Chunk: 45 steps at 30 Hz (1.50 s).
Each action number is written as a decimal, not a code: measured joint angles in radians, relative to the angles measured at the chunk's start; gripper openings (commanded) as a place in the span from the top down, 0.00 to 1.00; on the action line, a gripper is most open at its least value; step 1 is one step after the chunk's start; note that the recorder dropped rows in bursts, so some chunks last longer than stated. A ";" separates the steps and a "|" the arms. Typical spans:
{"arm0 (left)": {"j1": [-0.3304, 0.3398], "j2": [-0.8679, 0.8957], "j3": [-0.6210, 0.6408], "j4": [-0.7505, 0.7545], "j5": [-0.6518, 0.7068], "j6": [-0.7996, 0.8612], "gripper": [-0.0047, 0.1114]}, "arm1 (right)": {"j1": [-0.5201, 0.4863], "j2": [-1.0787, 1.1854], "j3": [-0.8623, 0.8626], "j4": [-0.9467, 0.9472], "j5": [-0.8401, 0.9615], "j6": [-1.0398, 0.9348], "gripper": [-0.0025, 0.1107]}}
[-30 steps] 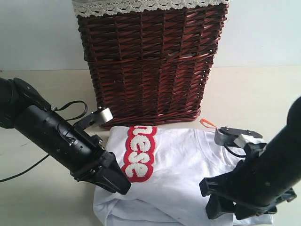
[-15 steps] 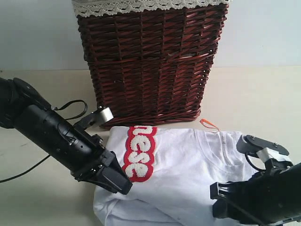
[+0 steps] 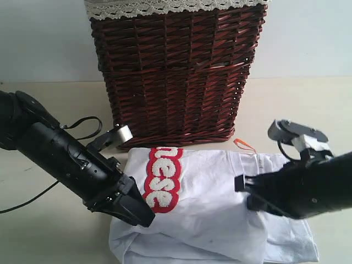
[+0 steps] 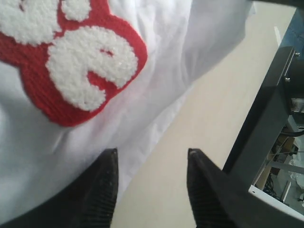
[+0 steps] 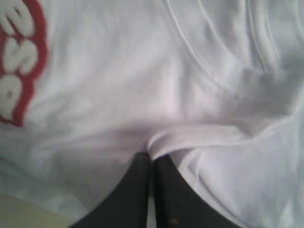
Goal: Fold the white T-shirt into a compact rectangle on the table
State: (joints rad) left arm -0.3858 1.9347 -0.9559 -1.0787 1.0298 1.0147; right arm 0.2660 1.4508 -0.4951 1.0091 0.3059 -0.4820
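Black fingers of the right gripper (image 5: 152,159) are pressed together with no gap, clamped on a raised fold of the white T-shirt (image 5: 118,85). The fabric bunches into a short rolled ridge right at the tips. Just ahead of the tips the ribbed collar (image 5: 209,71) curves across the cloth. Further out to one side is the end of the fuzzy lettering (image 5: 16,61), white with a red outline. The left gripper (image 4: 152,156) has its jaws apart and nothing clamped: one finger is over the shirt's margin, the other over bare table (image 4: 204,118). The shirt's edge runs diagonally through the gap between them. The red patch of the lettering sits just ahead of the finger on the shirt side. Can't tell whether either left finger actually touches cloth or table. In the exterior view both grippers are low at the shirt, well apart, left at the lettering end and right at the collar end. The shirt lies rumpled on the table between them, with loose layers piled along the edge nearest the camera. The cloth rises slightly toward the right gripper's tips. Beyond the right gripper a small orange tag (image 3: 243,144) pokes out past the far edge of the shirt onto the table. Beyond both grippers a dark red-brown wicker basket (image 3: 173,71) with a lace trim (image 3: 165,7) stands upright on the table, its base just beside the shirt's far edge.
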 measured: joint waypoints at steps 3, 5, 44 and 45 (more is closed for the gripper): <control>0.000 0.000 0.000 0.002 0.002 0.000 0.57 | 0.000 -0.011 -0.055 -0.035 0.000 0.007 0.98; 0.000 0.000 0.000 0.006 0.004 0.000 0.57 | 0.000 -0.011 -0.081 -0.081 -0.002 0.045 0.98; -0.067 0.068 0.000 -0.149 0.077 0.103 0.57 | -0.034 0.008 -0.115 -0.816 0.035 0.634 0.98; -0.077 0.078 0.000 -0.138 0.077 0.094 0.57 | -0.034 0.034 -0.115 -0.800 0.035 0.615 0.98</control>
State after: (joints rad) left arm -0.4627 2.0128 -0.9559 -1.2172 1.1069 1.1086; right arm 0.2322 1.4849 -0.6097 0.2086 0.3414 0.1326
